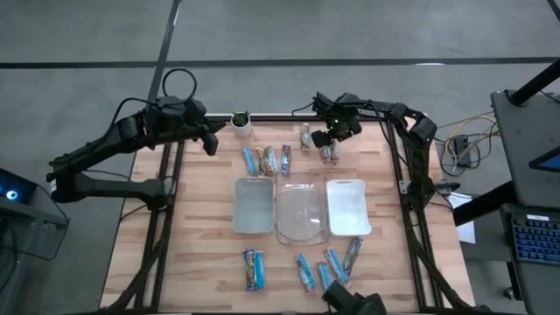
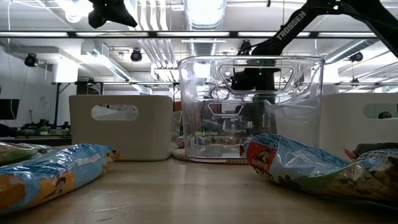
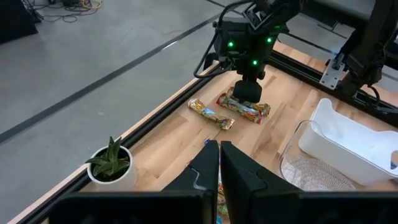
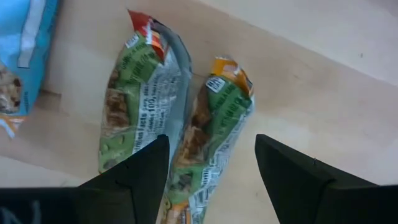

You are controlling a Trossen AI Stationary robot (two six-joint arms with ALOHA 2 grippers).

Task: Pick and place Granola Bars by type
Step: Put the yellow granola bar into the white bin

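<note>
Sorting has not visibly begun: all three trays (image 1: 255, 207) appear empty, granola bars (image 1: 273, 160) lie at 12 and 6 o'clock. Right gripper (image 4: 211, 168), fingers wide, straddles a green bar (image 4: 214, 130); left gripper (image 3: 219, 168), fingers together, waits at 11 o'clock

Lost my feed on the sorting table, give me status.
Right gripper open, straddling a green granola bar at the far edge. Second green bar touching alongside, may crowd the grasp. Left gripper shut, waiting near the plant pot.

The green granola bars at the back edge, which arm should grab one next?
Right. The right gripper hangs open directly over the green bars, fingers straddling one. The left gripper is shut, back near the potted plant.
</note>
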